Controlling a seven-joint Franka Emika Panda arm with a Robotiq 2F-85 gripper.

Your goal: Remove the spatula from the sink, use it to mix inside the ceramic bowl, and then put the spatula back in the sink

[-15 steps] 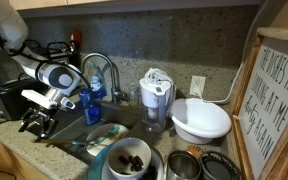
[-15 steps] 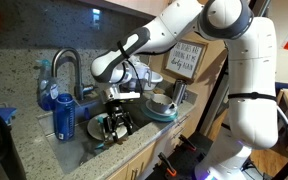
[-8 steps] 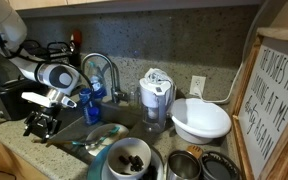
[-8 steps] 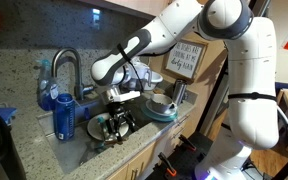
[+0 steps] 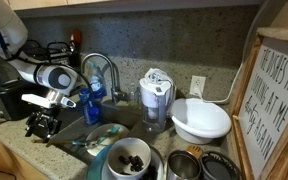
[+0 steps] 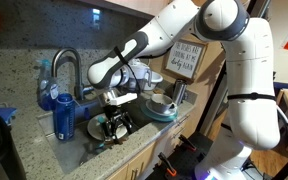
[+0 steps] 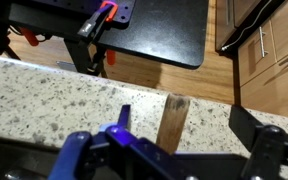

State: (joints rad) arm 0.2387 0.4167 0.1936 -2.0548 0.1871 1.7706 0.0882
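Wrist view: the light-brown wooden handle of the spatula [image 7: 172,122] is seen between the spread fingers of the black gripper [image 5: 41,127], against the speckled granite counter [image 7: 44,95] beside the grey metal sink [image 5: 72,128].

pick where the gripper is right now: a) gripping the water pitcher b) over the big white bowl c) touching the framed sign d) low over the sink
d, in an exterior view the gripper hangs low over the sink, near the chrome tap
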